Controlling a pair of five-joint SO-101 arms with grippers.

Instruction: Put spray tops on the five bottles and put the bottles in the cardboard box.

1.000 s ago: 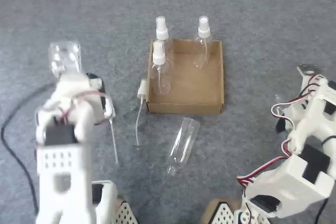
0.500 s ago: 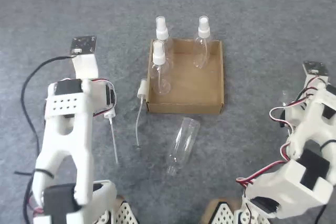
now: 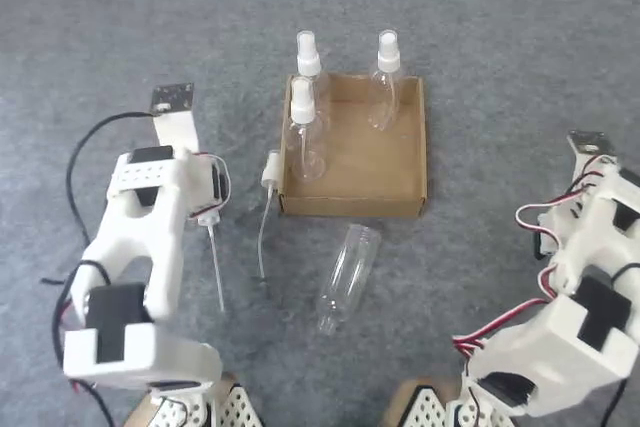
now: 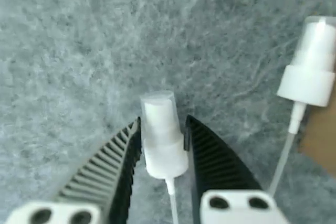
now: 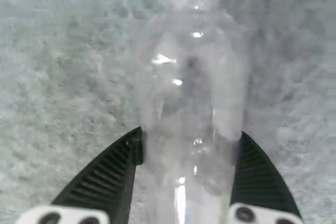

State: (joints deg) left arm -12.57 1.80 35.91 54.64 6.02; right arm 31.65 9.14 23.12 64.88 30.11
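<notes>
Straddles a white spray top (image 4: 160, 148) with the left tool (image 4: 161, 124). Narrow, with a black finger (image 4: 113, 171) on each side of the cap. Lies flat on the gray surface (image 3: 480, 67), left of the brown box (image 3: 350, 205), with its thin tube pointing toward the arms' bases.

Shows a second spray top (image 3: 270, 169) between that one and the box, just beside the box's left wall. Also flat, with its own long tube.

Holds a clear bottle (image 5: 189, 77) in the right tool (image 5: 188, 142), far over on the right, well apart from the box. About as wide as the bottle, one finger on each side.

Counts three bottles with white tops at the box. Front bottle (image 3: 305, 142) inside, against the left wall. Right bottle (image 3: 385, 87) inside, at the far end. Back bottle (image 3: 307, 72) at the far left corner; cannot tell if inside or just behind.

Lies on its side in front of the box, near but not touching: a lying bottle (image 3: 348, 265), clear, bare neck pointing toward the arms.
</notes>
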